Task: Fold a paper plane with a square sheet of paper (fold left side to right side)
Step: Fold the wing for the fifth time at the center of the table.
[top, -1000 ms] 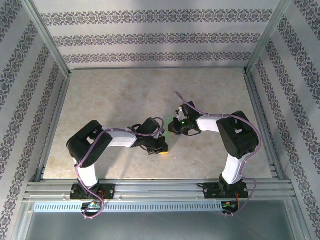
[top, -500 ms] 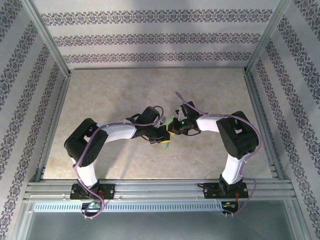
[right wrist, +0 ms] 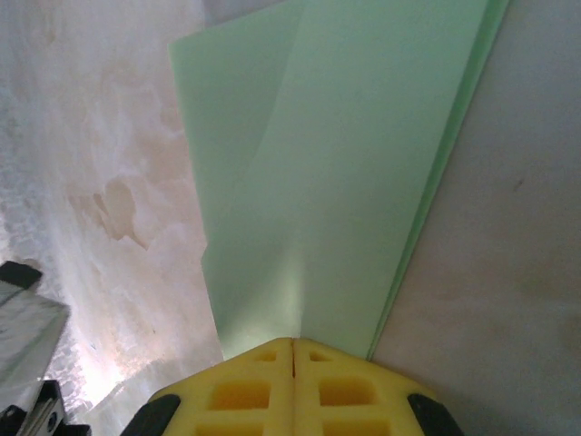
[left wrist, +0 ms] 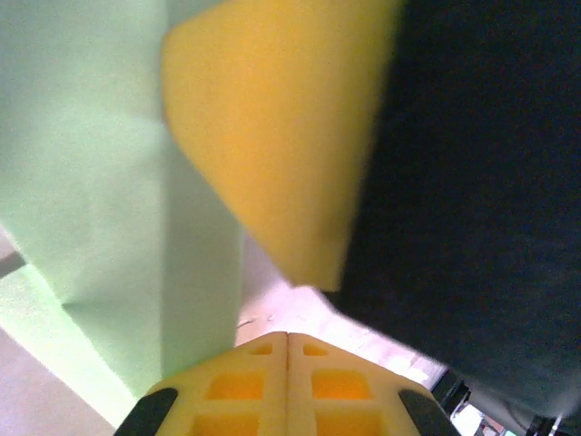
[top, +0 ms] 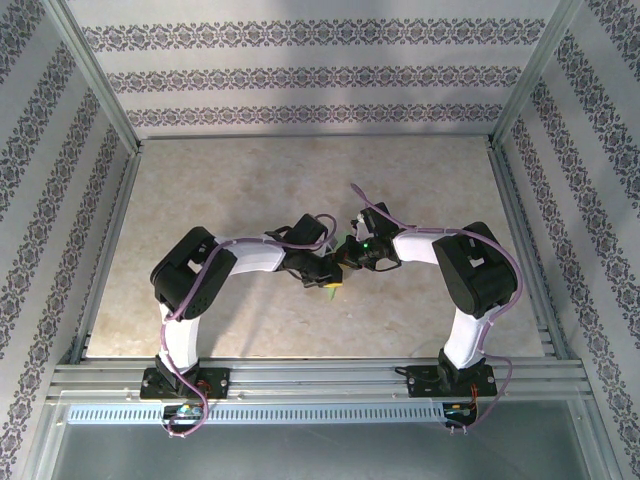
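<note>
At the middle of the worktop (top: 250, 180), slightly toward the near edge: paper (right wrist: 336, 182), pale green, already creased into layers. Left gripper (left wrist: 287, 336) closed, just beside it. Right gripper (right wrist: 292, 341) closed too, tips at the paper's edge — pinching or only pressing, cannot tell. Probably feather-light, limp, easily crumpled — best pinned flat near a crease and lifted by a free edge.
</note>
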